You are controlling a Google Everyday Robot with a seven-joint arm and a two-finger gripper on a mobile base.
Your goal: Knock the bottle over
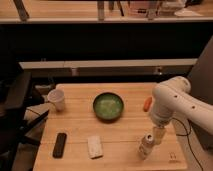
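The small whitish-grey bottle (146, 145) stands upright near the front right of the wooden table (80, 125), with a pale cap on top. My gripper (158, 135) hangs from the white arm (172, 102) just to the right of the bottle and slightly behind it, close to its upper part. I cannot tell whether it touches the bottle.
A green bowl (108, 106) sits mid-table. A white paper cup (57, 99) stands at the left. A black remote (60, 144) and a flat white packet (94, 146) lie at the front. An orange object (147, 103) lies behind the arm. A dark chair stands at the left.
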